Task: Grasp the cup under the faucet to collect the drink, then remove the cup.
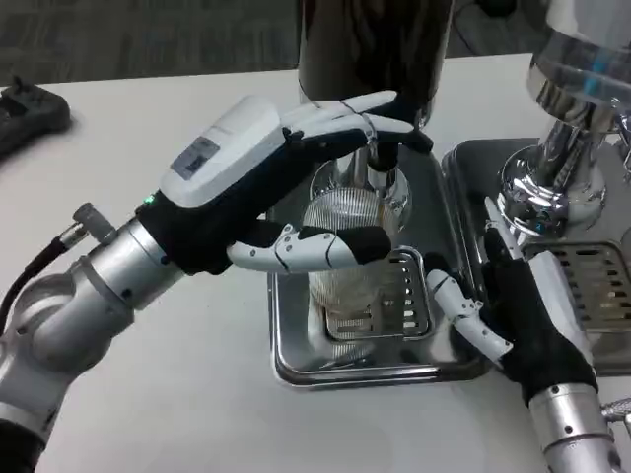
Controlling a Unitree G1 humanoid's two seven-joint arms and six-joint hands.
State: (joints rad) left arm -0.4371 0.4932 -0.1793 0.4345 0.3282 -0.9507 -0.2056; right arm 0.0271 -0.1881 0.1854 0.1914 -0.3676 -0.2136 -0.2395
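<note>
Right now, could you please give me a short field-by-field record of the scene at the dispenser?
cup: clear ribbed cup standing on the drip tray under the faucet
left hand: left hand above the cup, fingers at the faucet
right hand: right hand resting at the tray's right edge, holding nothing
second dispenser: chrome base at right
drink level: cannot tell

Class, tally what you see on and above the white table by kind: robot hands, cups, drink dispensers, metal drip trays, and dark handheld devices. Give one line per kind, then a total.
Robot hands: 2, left hand and right hand
Cups: 1, clear cup
Drink dispensers: 2
Metal drip trays: 2
Dark handheld devices: 1
Total: 8
</note>
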